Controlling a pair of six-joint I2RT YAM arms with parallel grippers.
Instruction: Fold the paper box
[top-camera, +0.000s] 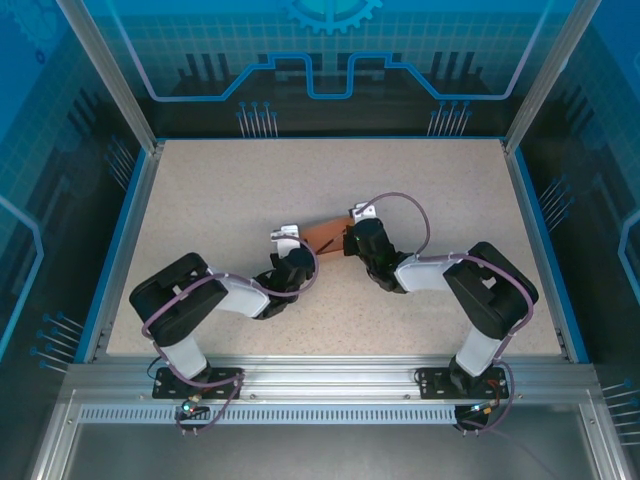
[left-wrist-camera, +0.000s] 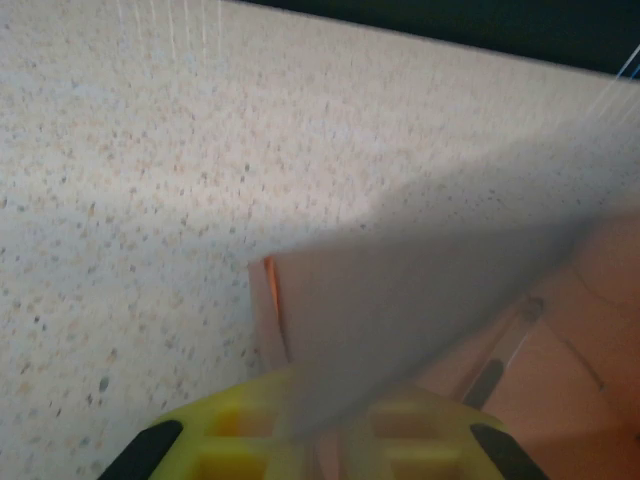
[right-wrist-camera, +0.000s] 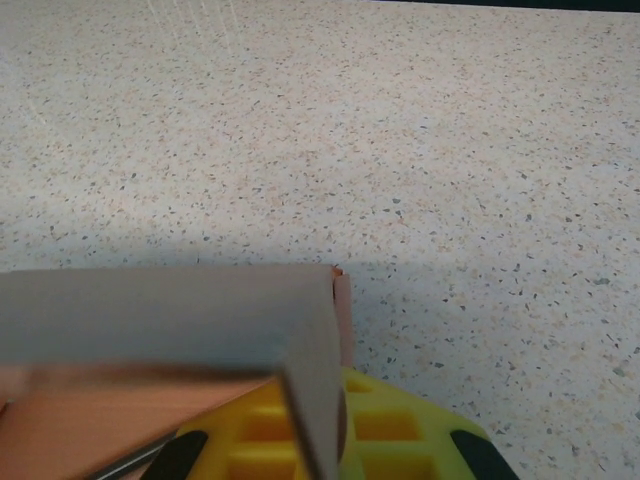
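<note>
Table: speckled top (top-camera: 200, 200); I work mid-table so both arms can reach in from the near edge.
Paper box: pink card (top-camera: 322, 236) in the middle of the table, between my two claws, one at each end. That way, I judge, one end is steadied while the other is folded. My wrist cameras show grey-looking walls standing up from the pink base (left-wrist-camera: 420, 330), so it looks partly folded, not flat.
Right claw: at the box's right end (top-camera: 358, 222), closed tight. In its own camera a corner wall (right-wrist-camera: 160, 310) runs down between the yellow fingers (right-wrist-camera: 320, 440), so I take it as pinching that wall to hold the corner square.
Left claw: at the box's left end (top-camera: 292, 245). A raised flap leans down towards its yellow fingers (left-wrist-camera: 320, 440), but I cannot tell whether they grip it or stand slightly apart.
Stick: a thin dark one (left-wrist-camera: 487, 378) lies on the pink base inside the box, its purpose unclear.
</note>
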